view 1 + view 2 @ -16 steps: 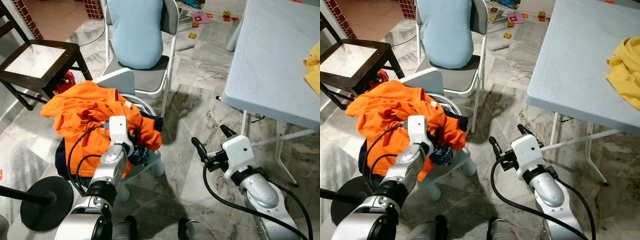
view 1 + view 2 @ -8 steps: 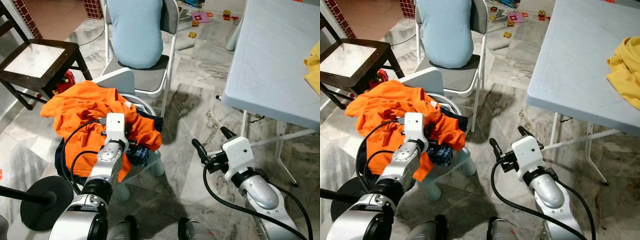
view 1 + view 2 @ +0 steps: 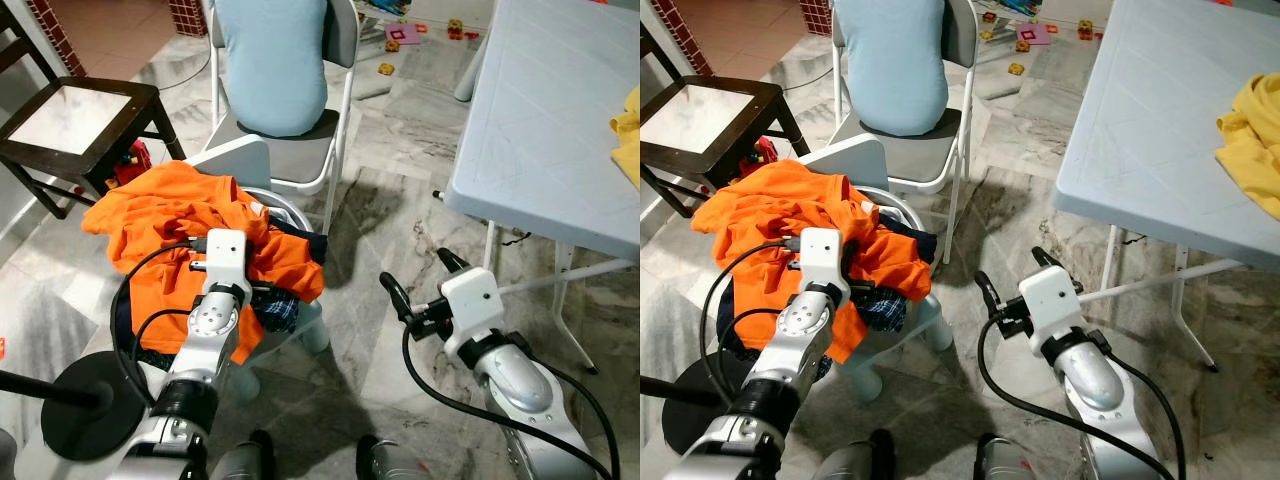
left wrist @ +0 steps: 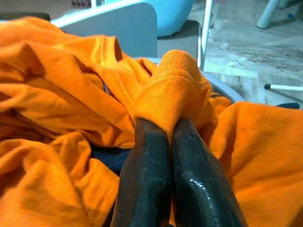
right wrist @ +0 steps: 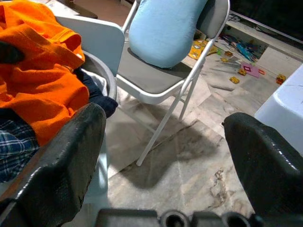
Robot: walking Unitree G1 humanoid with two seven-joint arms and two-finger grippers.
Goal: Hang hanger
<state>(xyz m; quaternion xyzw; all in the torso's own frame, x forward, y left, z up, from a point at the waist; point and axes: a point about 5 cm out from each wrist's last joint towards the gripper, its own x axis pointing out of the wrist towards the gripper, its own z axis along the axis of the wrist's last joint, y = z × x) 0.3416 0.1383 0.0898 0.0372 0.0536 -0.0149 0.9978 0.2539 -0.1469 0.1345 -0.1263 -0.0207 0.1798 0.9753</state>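
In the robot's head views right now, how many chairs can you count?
3: a grey folding chair holding a blue cushion, a small white chair under the orange garment, and a dark wooden chair. Others may be out of frame.

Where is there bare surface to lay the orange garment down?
The white table is bare up to the yellow cloth at its far edge. The dark wooden chair's seat is bare. The small chair under the orange garment is piled with clothes.

**Bright, even daylight; sharp head views, soft close-ups at wrists**

Head cams: bright, diffuse light, no motion blur. Folding chair (image 3: 300,130) throws soft shadow onto marble floor (image 3: 390,200); floor shows mild sheen, no hard glare. Left wrist cam: fingers (image 4: 151,179) glossy w/ small highlights, slightly soft; background blurred. Right wrist cam: fingers (image 5: 61,165) out of focus, bkgd sharper, top corner dark.
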